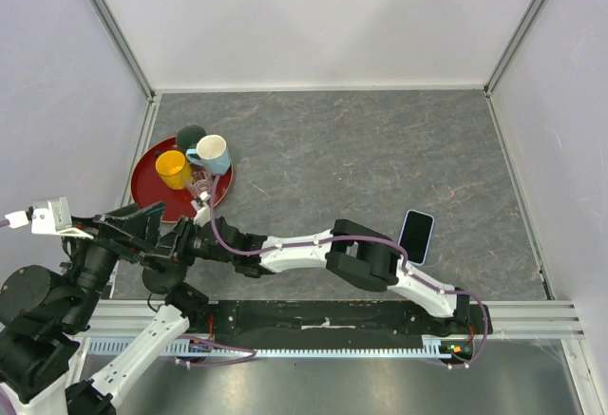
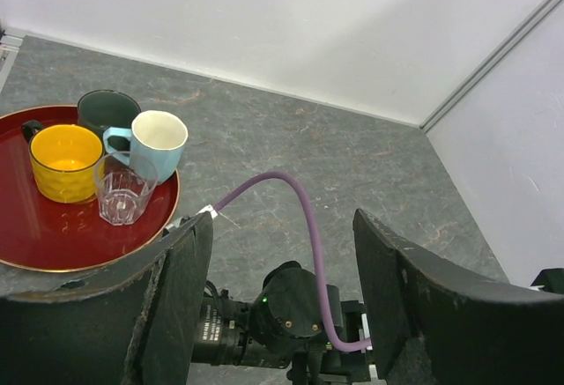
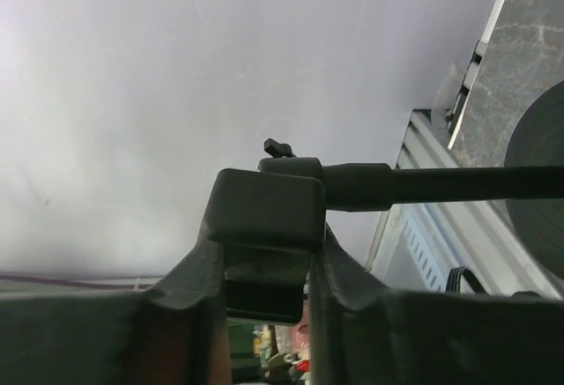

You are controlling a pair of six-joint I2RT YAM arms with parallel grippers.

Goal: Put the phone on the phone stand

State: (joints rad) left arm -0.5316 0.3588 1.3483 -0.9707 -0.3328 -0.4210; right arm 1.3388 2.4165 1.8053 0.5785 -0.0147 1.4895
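The phone [image 1: 416, 235], black screen in a light blue case, lies flat on the table at the right, apart from both grippers. My right arm reaches far left along the near edge. Its gripper [image 1: 185, 247] is shut on the black cradle of the phone stand [image 3: 264, 209]. The stand's stem [image 3: 423, 184] runs off to the right toward its disc base [image 3: 539, 191]. In the top view the stand is lost among the black arms. My left gripper [image 1: 152, 230] is open and empty in the left wrist view [image 2: 282, 226], held over the right arm's wrist.
A red tray [image 1: 150, 170] at the left holds a yellow mug [image 1: 172, 168], a light blue mug [image 1: 211, 154], a dark green mug [image 1: 190, 137] and a clear glass [image 2: 123, 188]. White walls enclose the table. A purple cable [image 2: 300, 200] arcs between the left fingers.
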